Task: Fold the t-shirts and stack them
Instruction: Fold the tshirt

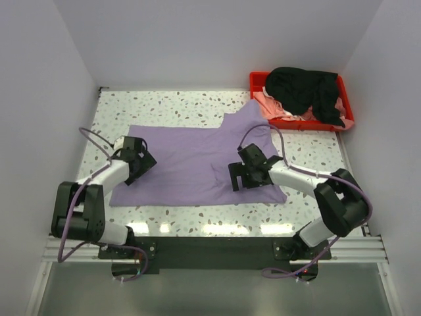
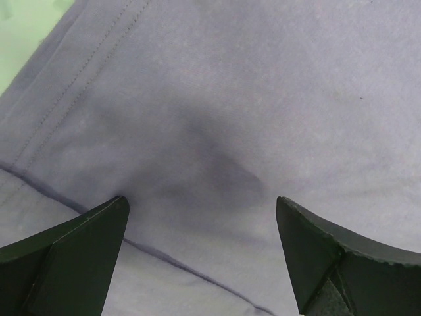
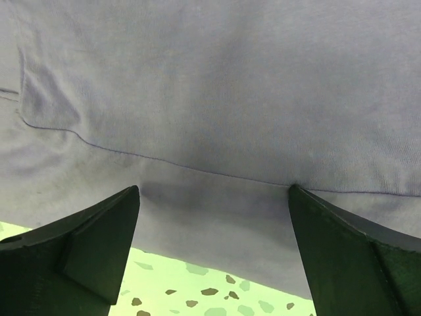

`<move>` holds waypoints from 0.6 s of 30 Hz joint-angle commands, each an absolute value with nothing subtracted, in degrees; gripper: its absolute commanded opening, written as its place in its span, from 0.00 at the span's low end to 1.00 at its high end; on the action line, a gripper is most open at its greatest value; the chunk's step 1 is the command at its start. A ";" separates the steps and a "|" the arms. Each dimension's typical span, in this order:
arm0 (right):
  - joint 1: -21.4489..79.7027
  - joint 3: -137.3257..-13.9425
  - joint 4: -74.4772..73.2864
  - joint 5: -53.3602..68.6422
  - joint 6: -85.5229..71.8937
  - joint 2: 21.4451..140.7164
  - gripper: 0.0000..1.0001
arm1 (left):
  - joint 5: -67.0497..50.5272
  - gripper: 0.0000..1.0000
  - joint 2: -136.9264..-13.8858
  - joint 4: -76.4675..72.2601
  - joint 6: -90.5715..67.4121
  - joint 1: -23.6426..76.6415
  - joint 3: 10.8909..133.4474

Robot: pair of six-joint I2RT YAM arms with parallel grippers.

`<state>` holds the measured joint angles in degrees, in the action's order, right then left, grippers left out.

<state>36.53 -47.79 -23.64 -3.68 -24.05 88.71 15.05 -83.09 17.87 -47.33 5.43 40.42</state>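
Left pincer (image 2: 200, 207), right pincer (image 3: 214, 194) gaping over lavender t-shirt (image 1: 187, 158); long axis left-right, sleeve (image 1: 250, 117) toward red tray (image 1: 296, 124).

The left gripper (image 1: 140, 160) sits low at the left and the right gripper (image 1: 247, 176) low right of centre, both tipped downward with jaws spread wide.

You get the top view from above and behind the arm bases, looking down over the whole desk (image 1: 164, 105) to the far wall. The wrist views sit just behind the left pincer (image 2: 201, 201) and the right pincer (image 3: 214, 187), facing down, very close on the lavender t-shirt (image 1: 191, 158), which all three share.
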 commanded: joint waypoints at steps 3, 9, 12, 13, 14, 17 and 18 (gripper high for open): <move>39.02 -41.40 -22.41 3.78 -25.57 87.19 0.99 | 21.97 1.00 -75.42 29.26 -52.64 5.36 32.27; 42.97 -37.36 -23.47 3.60 -29.79 81.83 0.99 | 23.29 1.00 -67.68 33.04 -55.54 5.36 28.84; 45.08 -35.60 -23.73 3.25 -31.81 79.55 0.99 | 23.64 1.00 -65.66 33.92 -56.77 5.36 27.25; 46.04 -35.25 -23.90 3.16 -32.34 79.02 0.99 | 23.56 1.00 -64.96 33.84 -56.86 5.36 27.07; 46.49 -34.46 -24.08 2.99 -33.30 77.97 0.99 | 23.29 1.00 -64.60 33.92 -57.04 5.36 26.98; 47.64 -33.49 -24.96 2.12 -35.06 75.07 0.99 | 24.25 1.00 -63.72 35.06 -57.39 5.36 27.60; 47.81 -33.49 -25.40 1.85 -35.42 74.36 0.99 | 24.52 1.00 -63.37 35.42 -57.48 5.36 28.47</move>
<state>46.81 -36.07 -19.88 -0.25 -30.76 75.53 22.79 -64.38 31.79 -55.48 5.41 28.25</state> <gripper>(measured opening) 0.987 0.997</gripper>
